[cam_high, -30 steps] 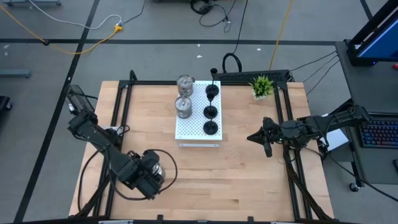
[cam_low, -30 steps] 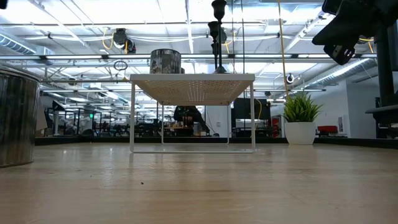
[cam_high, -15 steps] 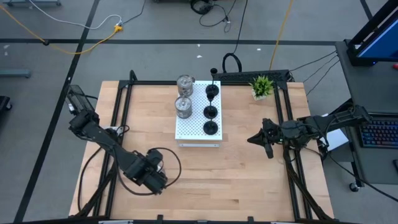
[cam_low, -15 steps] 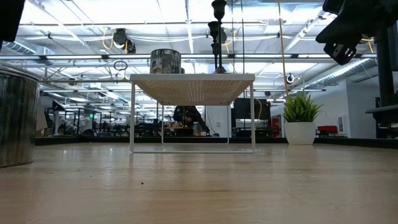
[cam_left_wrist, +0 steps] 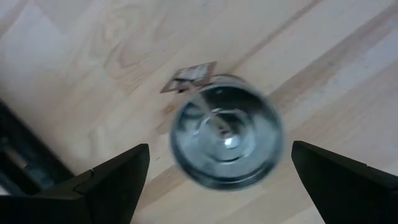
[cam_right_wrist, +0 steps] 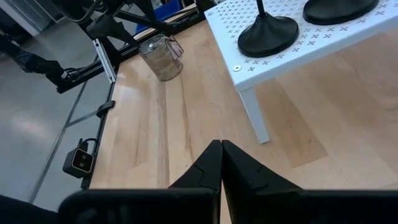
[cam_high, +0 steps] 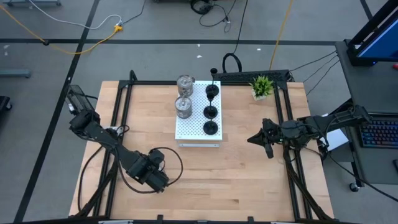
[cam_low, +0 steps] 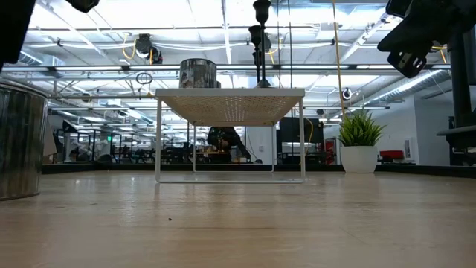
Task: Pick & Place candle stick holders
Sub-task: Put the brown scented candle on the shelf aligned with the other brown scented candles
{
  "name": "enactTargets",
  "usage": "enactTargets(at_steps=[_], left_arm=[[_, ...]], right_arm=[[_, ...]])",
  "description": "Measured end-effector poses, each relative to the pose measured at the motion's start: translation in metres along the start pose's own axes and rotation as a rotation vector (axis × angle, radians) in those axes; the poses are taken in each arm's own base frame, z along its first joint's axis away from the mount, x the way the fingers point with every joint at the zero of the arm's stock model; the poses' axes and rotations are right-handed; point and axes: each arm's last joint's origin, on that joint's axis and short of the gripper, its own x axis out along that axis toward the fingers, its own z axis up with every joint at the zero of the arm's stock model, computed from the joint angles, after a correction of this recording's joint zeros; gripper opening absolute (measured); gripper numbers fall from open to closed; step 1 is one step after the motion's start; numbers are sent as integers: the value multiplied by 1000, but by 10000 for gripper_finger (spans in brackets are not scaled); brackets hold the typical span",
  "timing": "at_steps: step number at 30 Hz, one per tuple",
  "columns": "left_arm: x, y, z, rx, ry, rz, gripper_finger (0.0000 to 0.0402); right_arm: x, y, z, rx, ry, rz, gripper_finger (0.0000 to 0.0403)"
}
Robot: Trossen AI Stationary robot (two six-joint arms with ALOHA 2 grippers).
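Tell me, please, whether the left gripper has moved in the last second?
Yes. In the high view the left gripper has shifted slightly toward the white board, above the silver holder on the table, fingers open.

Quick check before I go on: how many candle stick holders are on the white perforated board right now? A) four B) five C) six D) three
B: the high view shows two silver holders and three black holders on the white perforated board; the third silver holder stands on the table under the open left gripper.
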Motion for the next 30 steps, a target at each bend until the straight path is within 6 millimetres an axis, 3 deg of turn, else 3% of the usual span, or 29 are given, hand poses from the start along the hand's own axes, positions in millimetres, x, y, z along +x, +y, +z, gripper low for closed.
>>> enactTargets(at_steps=[8, 20, 25, 30], left_arm=[[-11, -1, -1, 25, 14, -124, 399], [-21, 9, 4, 100, 31, -144, 399], [-8, 1, 8, 117, 26, -224, 399], [3, 5, 4, 81, 49, -177, 399]], right_arm=[[0, 0, 0, 12, 0, 0, 0], [0, 0, 0, 10, 0, -1, 0], [0, 0, 0, 12, 0, -1, 0], [0, 0, 0, 18, 0, 0, 0]])
